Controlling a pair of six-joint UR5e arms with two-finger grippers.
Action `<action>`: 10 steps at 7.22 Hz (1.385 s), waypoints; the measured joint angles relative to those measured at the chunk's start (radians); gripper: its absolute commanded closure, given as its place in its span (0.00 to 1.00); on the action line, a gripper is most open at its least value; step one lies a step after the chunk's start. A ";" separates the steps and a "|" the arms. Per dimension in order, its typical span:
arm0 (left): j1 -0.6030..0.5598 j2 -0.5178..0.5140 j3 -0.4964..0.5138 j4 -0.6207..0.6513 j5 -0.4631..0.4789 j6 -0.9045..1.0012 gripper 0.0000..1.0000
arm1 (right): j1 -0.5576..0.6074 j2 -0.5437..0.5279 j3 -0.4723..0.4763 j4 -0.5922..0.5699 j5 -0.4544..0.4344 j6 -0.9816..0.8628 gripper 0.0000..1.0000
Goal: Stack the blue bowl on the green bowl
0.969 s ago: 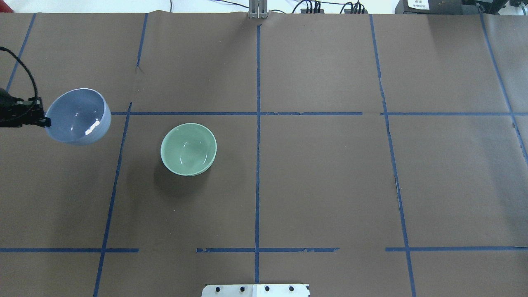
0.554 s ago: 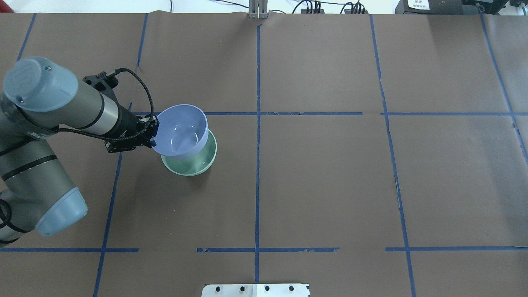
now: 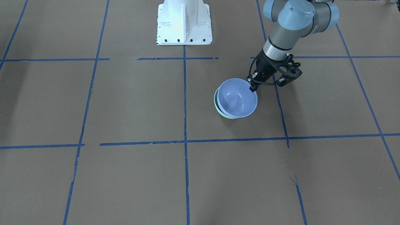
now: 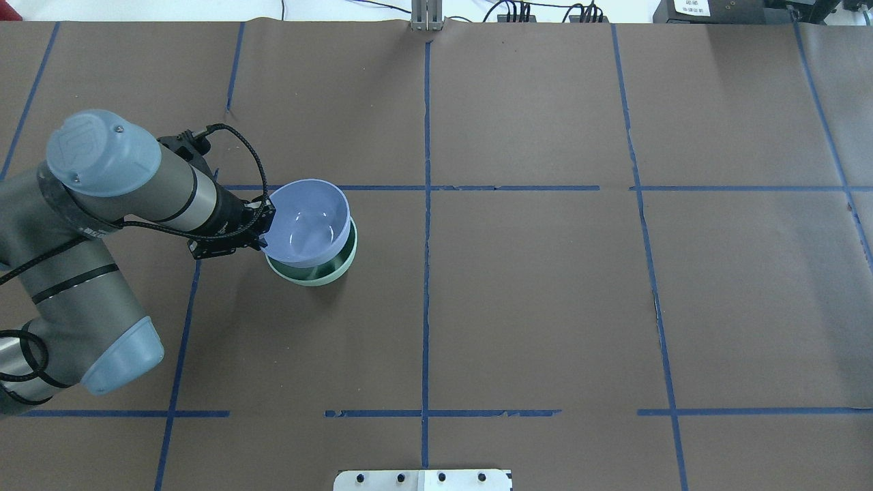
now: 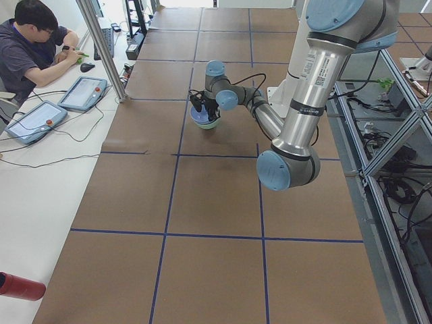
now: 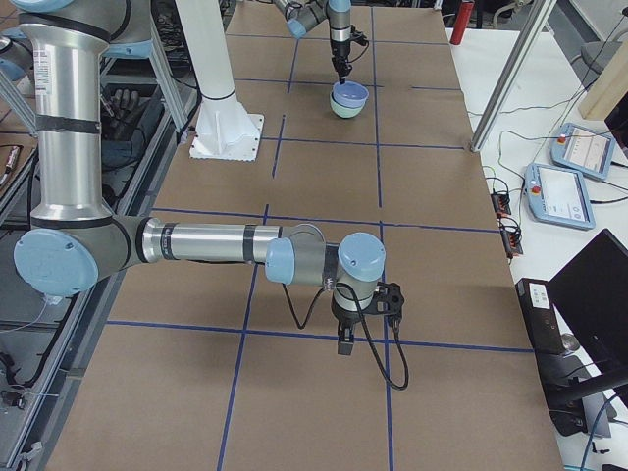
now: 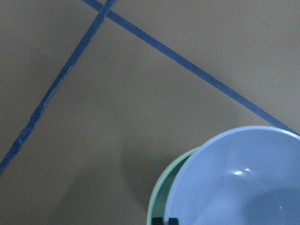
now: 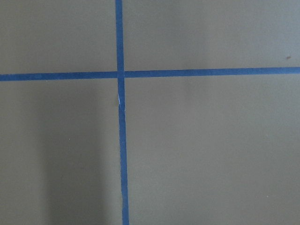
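The blue bowl point(image 4: 308, 221) sits upright directly over the green bowl point(image 4: 320, 276) and covers most of it; only the green rim shows around its near side. I cannot tell if the two touch. My left gripper point(image 4: 264, 228) is shut on the blue bowl's left rim. In the front view the blue bowl point(image 3: 237, 97) overlaps the green bowl point(image 3: 218, 107), with the left gripper point(image 3: 252, 84) at its rim. The left wrist view shows the blue bowl point(image 7: 239, 183) overlapping the green rim point(image 7: 161, 197). My right gripper point(image 6: 345, 343) shows only in the exterior right view; I cannot tell its state.
The brown table cover point(image 4: 545, 286) carries a grid of blue tape lines point(image 4: 426, 273). The white robot base point(image 3: 183, 22) stands at the robot's side of the table. An operator point(image 5: 34, 40) sits at a side desk with tablets, off the table.
My left arm has carried the blue bowl from the far left to over the green bowl and brought it lower and more centred on it. The green bowl has not moved.
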 measured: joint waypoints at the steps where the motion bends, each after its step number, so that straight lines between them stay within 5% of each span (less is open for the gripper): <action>1: 0.008 0.000 0.003 0.000 0.000 0.000 1.00 | 0.000 0.000 0.000 0.000 0.000 0.000 0.00; 2: 0.016 0.001 0.003 0.000 0.000 0.000 1.00 | 0.000 0.000 0.000 0.000 0.000 0.000 0.00; 3: 0.022 0.001 0.003 -0.001 0.000 0.001 0.69 | 0.000 0.000 0.000 0.000 0.000 0.000 0.00; 4: 0.026 0.001 0.003 -0.002 0.001 0.002 0.01 | 0.000 0.000 0.000 0.000 0.000 0.001 0.00; 8: -0.004 0.031 -0.066 -0.011 -0.030 0.059 0.00 | 0.001 0.000 0.000 0.000 0.000 0.000 0.00; 10: -0.168 0.132 -0.106 -0.012 -0.170 0.367 0.00 | 0.000 0.000 0.000 0.000 0.000 0.000 0.00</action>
